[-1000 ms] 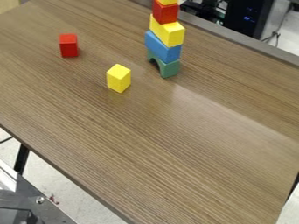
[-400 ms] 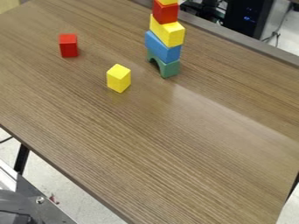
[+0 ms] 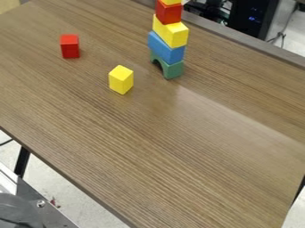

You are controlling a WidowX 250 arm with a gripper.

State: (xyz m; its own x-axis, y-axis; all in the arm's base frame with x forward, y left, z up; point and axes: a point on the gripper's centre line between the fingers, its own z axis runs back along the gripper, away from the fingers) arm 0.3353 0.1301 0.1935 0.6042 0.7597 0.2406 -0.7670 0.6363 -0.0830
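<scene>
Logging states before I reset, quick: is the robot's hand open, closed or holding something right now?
Hand: cannot be told; nothing grips the loose yellow block or the loose red block.

Topmost yellow block [image 3: 171, 2], upper middle: cut off by top edge. Grey equipment [image 3: 19, 208], lower left: cropped by corner. Tabletop [image 3: 155, 147]: cropped on all four sides.

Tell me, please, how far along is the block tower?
At least five layers look done: a green arch block at the bottom, then a blue block, a yellow block, a red block and a yellow piece at the view's edge. No visible block is held. Apart on the brown wood-grain table stand a red cuboid and a yellow cuboid; whether they are left to add, I cannot tell.
</scene>
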